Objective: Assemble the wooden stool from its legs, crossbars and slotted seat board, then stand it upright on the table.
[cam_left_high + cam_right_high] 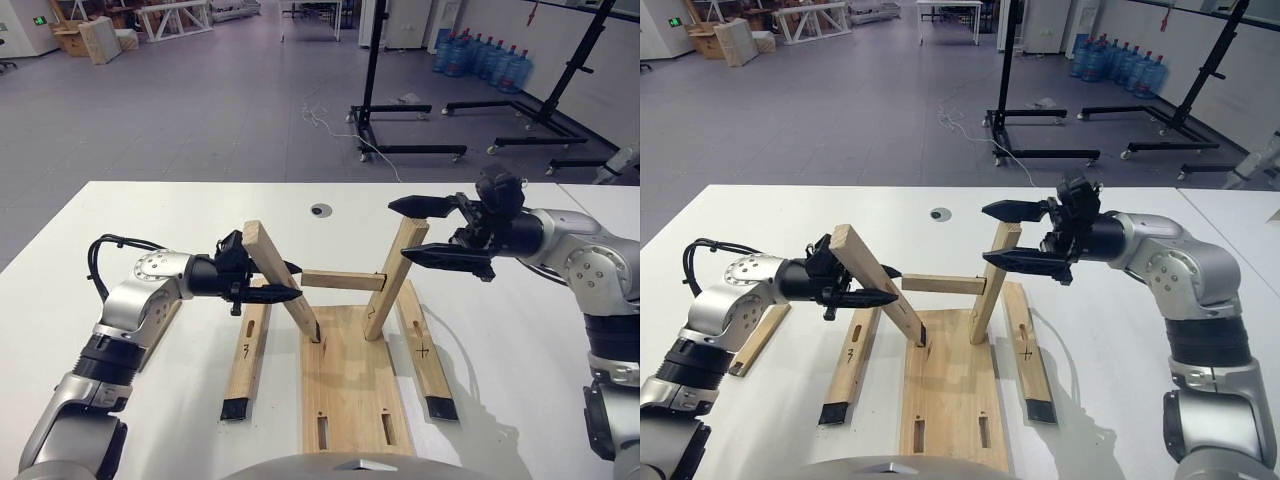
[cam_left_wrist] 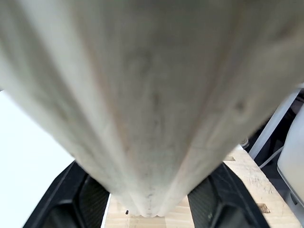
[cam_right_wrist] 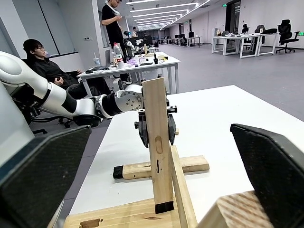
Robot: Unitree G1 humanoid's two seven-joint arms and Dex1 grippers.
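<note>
wooden leg (image 1: 241,385) lying flat bears handwritten mark (image 1: 247,349).

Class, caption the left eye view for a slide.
Left gripper holds the left leg; open right gripper straddles the right leg, crossbar between.

Grey floor (image 1: 200,90) throughout. Black steel stands (image 1: 372,60) beyond the white table (image 1: 130,220); blue water jugs (image 1: 485,58) behind them, wooden crates (image 1: 95,40) at far wall. Ceiling strip lights (image 3: 161,9) lit.
</note>
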